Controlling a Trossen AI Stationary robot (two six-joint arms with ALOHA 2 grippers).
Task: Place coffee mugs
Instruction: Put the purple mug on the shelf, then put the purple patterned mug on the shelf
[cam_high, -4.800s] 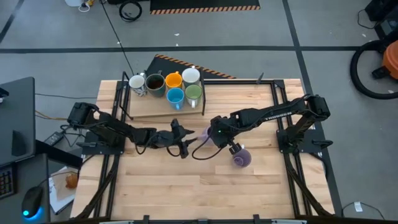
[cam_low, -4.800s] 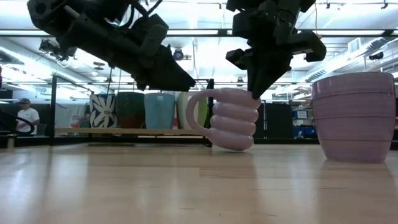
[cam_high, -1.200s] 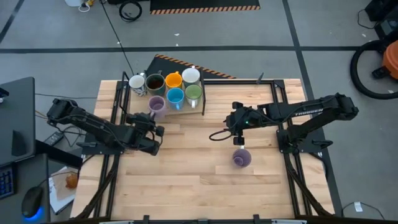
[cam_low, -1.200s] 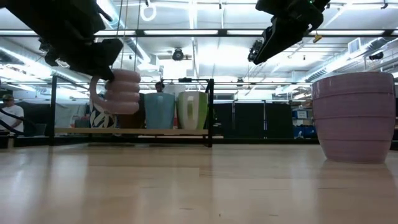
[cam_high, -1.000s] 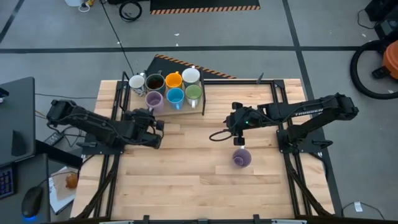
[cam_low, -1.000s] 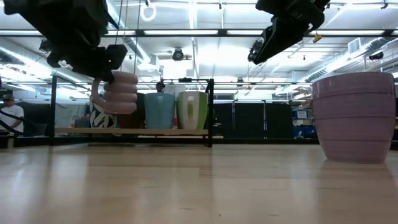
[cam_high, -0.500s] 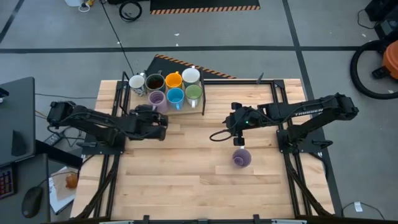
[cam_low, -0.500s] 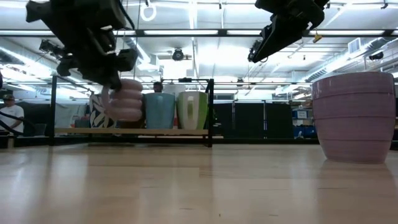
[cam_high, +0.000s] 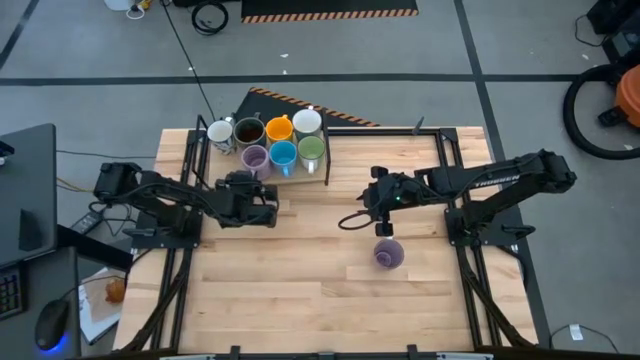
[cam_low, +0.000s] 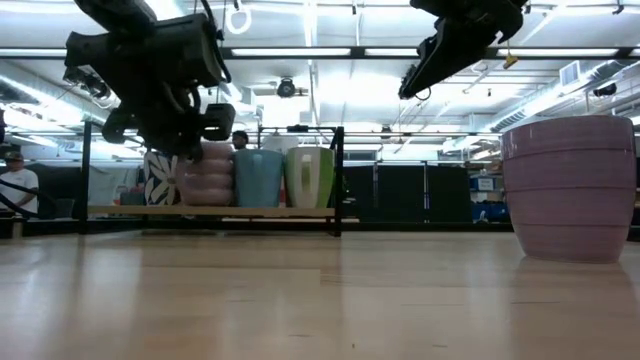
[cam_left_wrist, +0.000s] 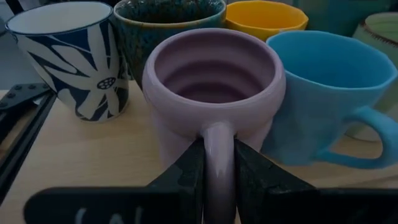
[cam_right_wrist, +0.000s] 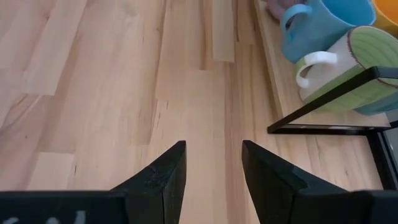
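A lavender coffee mug stands upright on the raised wooden board, in the front row beside the blue mug. My left gripper is shut on it from the near side. Behind it stand a white patterned mug, a dark mug and an orange mug; a white mug and a green mug fill the right end. A second lavender mug stands on its base on the table. Above the table, to that mug's far left, my right gripper hangs open with nothing between its fingers. My left gripper pinches the lavender mug's handle between its two fingers, one on each flat side of the loop. They come from the table's near side, slanting a little downward. The mug is upright, mouth up; whether its base rests on the board I cannot tell.
A black frame borders the board on its right side. Bare wooden tabletop spreads across the near half. In the low view a person shows far off in the room at left.
My left gripper has carried the lavender mug toward the table's far edge, in beside the blue mug on the board. The mug has stayed upright in the hold.
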